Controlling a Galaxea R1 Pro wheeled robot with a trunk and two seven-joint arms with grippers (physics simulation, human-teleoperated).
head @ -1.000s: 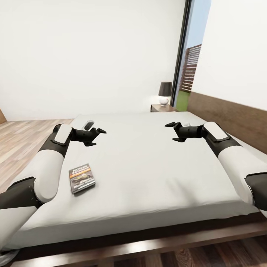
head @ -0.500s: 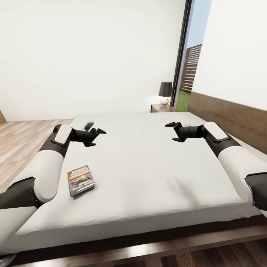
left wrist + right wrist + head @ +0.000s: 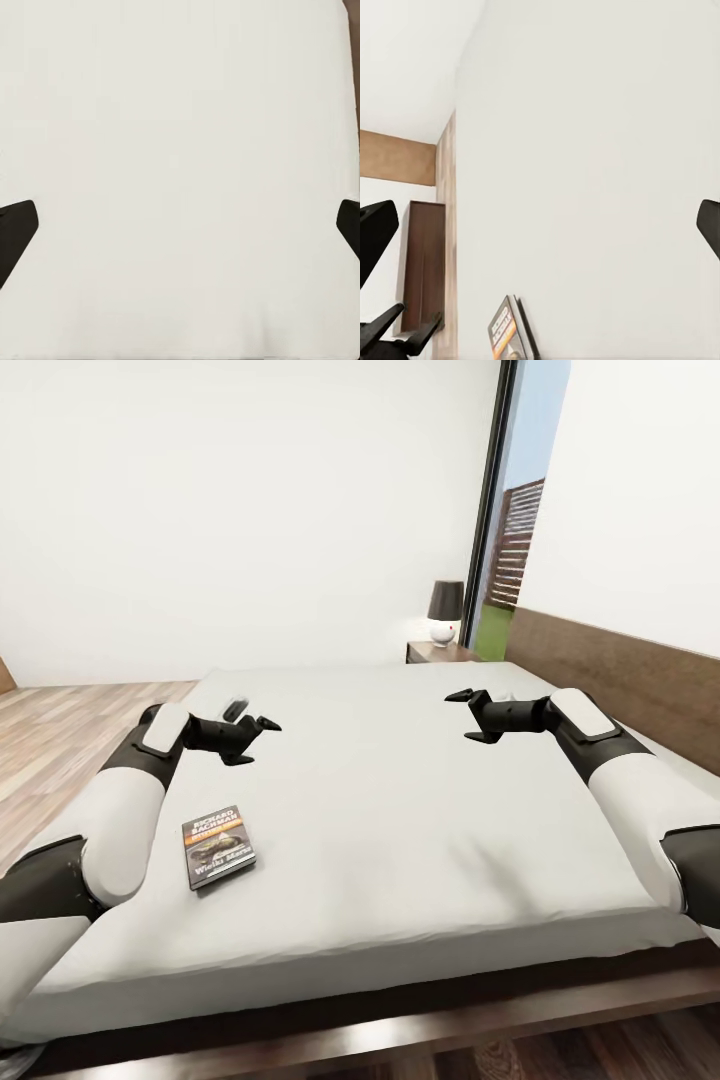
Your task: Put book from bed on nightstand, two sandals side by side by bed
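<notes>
Head view: paperback book (image 3: 218, 846) lying flat at lower left on the off-white bed (image 3: 420, 810), below and short of the left gripper (image 3: 252, 738), well apart from the right gripper (image 3: 468, 715). Both hovering spread-fingered and empty over the mattress, likely staged for a reach. Nightstand (image 3: 438, 651) under the lamp (image 3: 445, 612), upper centre-right.

Left wrist view: bare mattress between two dark fingertips (image 3: 16, 232), spread wide.

Right wrist view: book at bottom centre, far off; fingertips (image 3: 375, 234) parted at both edges.
</notes>
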